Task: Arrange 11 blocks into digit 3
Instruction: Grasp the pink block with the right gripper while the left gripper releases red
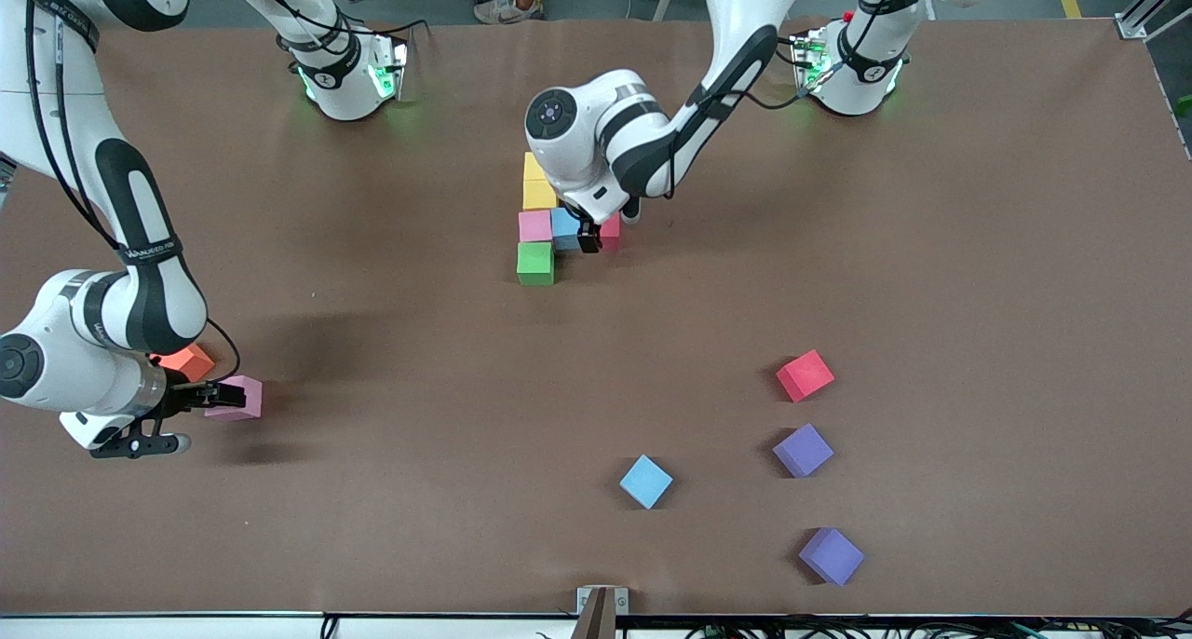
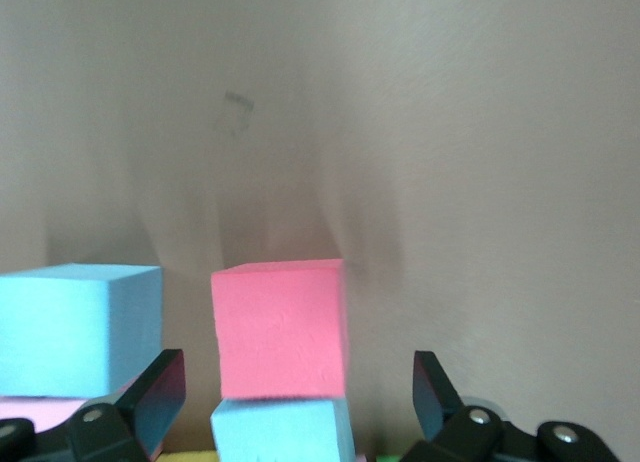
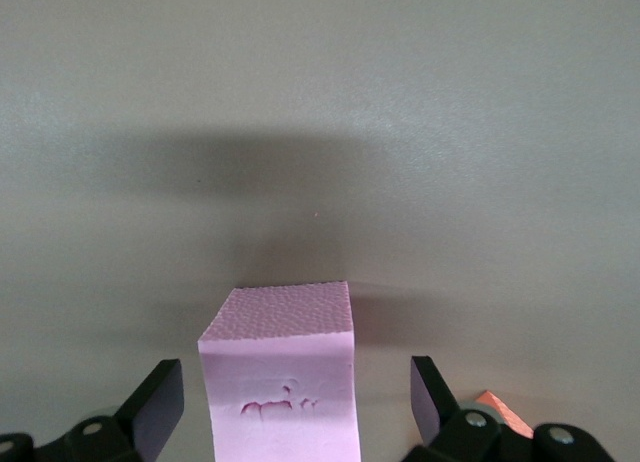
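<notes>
Mid-table, a cluster of blocks holds two yellow cubes (image 1: pixel 537 194), two pink ones (image 1: pixel 535 225), two light blue ones (image 1: pixel 563 228), a red one (image 1: pixel 611 232) and a green one (image 1: pixel 535 263). My left gripper (image 1: pixel 589 239) hangs low over this cluster, open. In the left wrist view the red cube (image 2: pixel 280 327) and a light blue cube (image 2: pixel 283 430) lie between its spread fingers (image 2: pixel 160 397), with gaps on both sides. My right gripper (image 1: pixel 222 397) is open around a loose pink block (image 1: pixel 240 399) at the right arm's end; its fingers (image 3: pixel 160 402) stand clear of the block (image 3: pixel 280 382).
An orange cube (image 1: pixel 189 361) sits close beside the right gripper. Loose blocks lie nearer the front camera toward the left arm's end: a red one (image 1: pixel 805 375), two purple ones (image 1: pixel 803 450) (image 1: pixel 831 556) and a light blue one (image 1: pixel 645 482).
</notes>
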Robot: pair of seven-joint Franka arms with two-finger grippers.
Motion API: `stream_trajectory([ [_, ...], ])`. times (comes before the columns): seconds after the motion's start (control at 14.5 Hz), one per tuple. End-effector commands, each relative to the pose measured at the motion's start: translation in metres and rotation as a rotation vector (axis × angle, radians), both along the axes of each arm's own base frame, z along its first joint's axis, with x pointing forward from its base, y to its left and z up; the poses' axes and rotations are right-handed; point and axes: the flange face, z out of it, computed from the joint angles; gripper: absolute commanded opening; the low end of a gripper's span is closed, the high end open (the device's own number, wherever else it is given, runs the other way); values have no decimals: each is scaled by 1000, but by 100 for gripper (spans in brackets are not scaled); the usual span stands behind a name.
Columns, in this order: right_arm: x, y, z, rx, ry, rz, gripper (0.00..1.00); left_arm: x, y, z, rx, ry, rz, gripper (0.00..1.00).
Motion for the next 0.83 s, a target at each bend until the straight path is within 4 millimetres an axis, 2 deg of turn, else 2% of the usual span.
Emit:
stream_trajectory([
  [0.0, 2, 0, -7, -12, 5, 21, 100, 34, 24, 57, 2, -39, -54, 100],
  [0.28, 5, 0, -16, -13, -27, 23, 100, 128, 91, 103, -12, -135, -37, 100],
  [0.48, 6, -1, -22, -12, -38, 24, 95, 183, 143, 119, 1, -188, -24, 100],
  [0.55, 5, -1, -23, -12, -37, 24, 90, 196, 160, 120, 2, -183, -36, 100],
  [0.76, 2, -1, -27, -9, -19, 7, 51, 235, 212, 130, -3, -170, -107, 100],
])
